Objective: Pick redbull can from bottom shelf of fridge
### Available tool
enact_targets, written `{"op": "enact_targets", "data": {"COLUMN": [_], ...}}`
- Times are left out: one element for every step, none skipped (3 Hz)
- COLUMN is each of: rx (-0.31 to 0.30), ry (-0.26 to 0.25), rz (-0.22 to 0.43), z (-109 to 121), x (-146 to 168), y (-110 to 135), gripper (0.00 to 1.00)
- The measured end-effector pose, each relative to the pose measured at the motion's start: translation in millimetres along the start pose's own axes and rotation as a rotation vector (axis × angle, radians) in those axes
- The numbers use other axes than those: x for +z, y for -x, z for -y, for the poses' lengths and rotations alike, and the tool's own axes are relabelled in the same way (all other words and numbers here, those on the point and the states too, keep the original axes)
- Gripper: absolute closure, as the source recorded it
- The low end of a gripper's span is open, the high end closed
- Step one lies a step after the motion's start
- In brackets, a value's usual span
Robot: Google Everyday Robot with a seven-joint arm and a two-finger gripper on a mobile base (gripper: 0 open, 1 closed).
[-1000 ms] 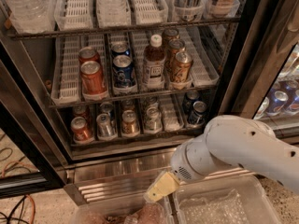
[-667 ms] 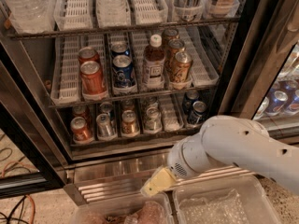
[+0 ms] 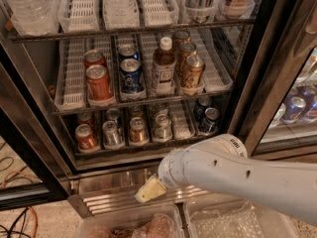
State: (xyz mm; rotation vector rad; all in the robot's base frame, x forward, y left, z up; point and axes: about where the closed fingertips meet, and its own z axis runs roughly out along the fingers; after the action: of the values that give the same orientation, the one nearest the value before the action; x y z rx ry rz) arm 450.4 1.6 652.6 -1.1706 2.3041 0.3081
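The fridge (image 3: 277, 58) stands open with its black frame around the racks. The bottom shelf (image 3: 148, 150) holds rows of small cans in clear lanes. The redbull can (image 3: 112, 133), slim and silver-grey, stands second from the left, between an orange-red can (image 3: 86, 138) and a gold can (image 3: 137, 131). A similar silver can (image 3: 162, 128) stands two lanes further right. My gripper (image 3: 149, 190) shows as a pale yellowish tip on the white arm (image 3: 237, 177). It hangs below the bottom shelf, in front of the ribbed steel base panel (image 3: 104, 202), apart from the cans.
The rack above holds bigger cans (image 3: 99, 83) and a brown bottle (image 3: 163, 66). Dark blue cans (image 3: 210, 120) stand at the bottom shelf's right end. Two clear bins (image 3: 129, 224) lie below the arm. A second cooler with blue cans (image 3: 295, 108) is at right. Cables (image 3: 20, 217) lie at the lower left.
The arm and gripper tip have moved left and slightly down, closer to the bottom shelf's front edge. The cans have not moved.
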Motion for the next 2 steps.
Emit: {"op": "enact_targets", "data": {"rx": [-0.077, -0.100], "ry": [-0.128, -0.164], "rz": [0.076, 0.154], "z": [17, 21], "x": [-13, -22], "y": [9, 29], "gripper": [0.00, 0.00]}}
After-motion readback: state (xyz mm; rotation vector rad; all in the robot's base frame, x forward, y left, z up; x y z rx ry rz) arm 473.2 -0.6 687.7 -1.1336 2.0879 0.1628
